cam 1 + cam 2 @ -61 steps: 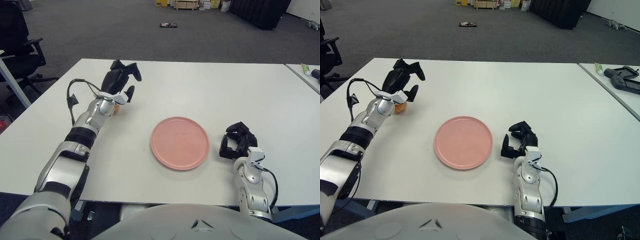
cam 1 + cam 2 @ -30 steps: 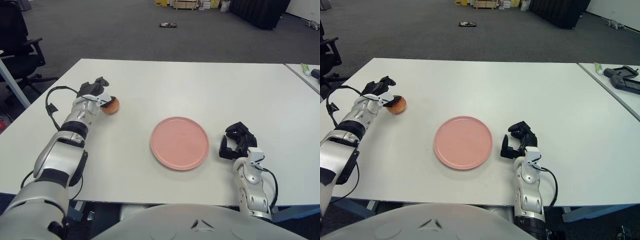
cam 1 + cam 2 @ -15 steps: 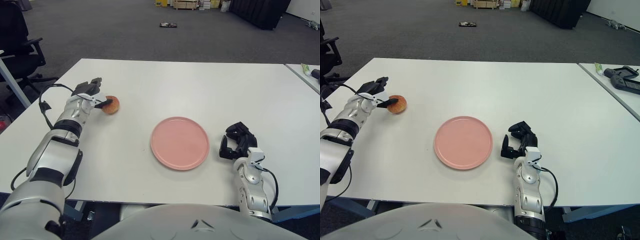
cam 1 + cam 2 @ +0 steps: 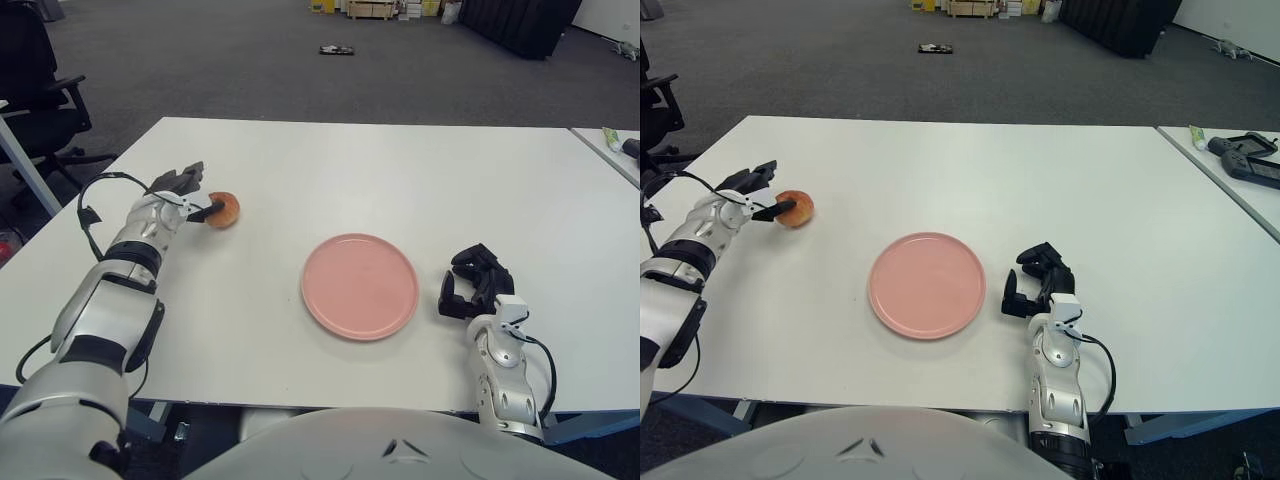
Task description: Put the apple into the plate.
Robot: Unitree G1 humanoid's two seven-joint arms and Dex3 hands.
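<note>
Grey office carpet stretches beyond a white rectangular table [image 4: 400, 170]. At the middle of the tabletop lies a round pink plate [image 4: 360, 285], bare. Toward ten o'clock from it, well apart, sits the small red-orange apple [image 4: 223, 209] on the table. The left hand [image 4: 178, 195] shows just beside the apple at its nine o'clock — fingers spread, one dark fingertip touching the fruit, not gripping it. The right hand [image 4: 476, 283] shows at the plate's three o'clock, fingers curled, holding nothing.
</note>
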